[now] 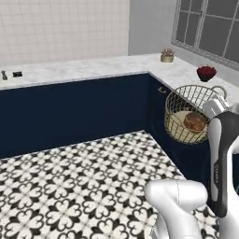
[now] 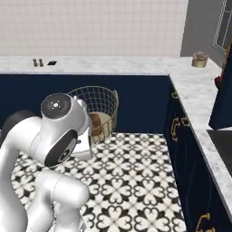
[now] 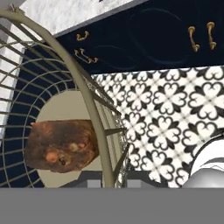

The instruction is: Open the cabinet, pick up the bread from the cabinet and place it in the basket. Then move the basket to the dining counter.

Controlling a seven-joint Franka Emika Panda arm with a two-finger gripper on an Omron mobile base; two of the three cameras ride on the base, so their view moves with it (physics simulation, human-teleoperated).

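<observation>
The claw is shut tight on the rim of the basket; in the hand view the rim wire runs right down between its two tips. The basket hangs in the air, off any worktop, above the patterned floor and tipped a bit. Prob held by the rim bc that thin wire is the easy bit for a small claw to pinch.

The bread sits inside the basket, low on its tan bottom, resting near the mesh wall. It's loose in there, so a big tilt could roll it.

Out from the basket: the navy low cabinets w/ brass handles stand behind it, and a marble worktop runs along their top. On that worktop, beyond the basket, sits a dark red bowl, and farther back a small plant pot.

My guess: bread step is done, carry step is on. The basket needs to go to the dining worktop next, kept level.
</observation>
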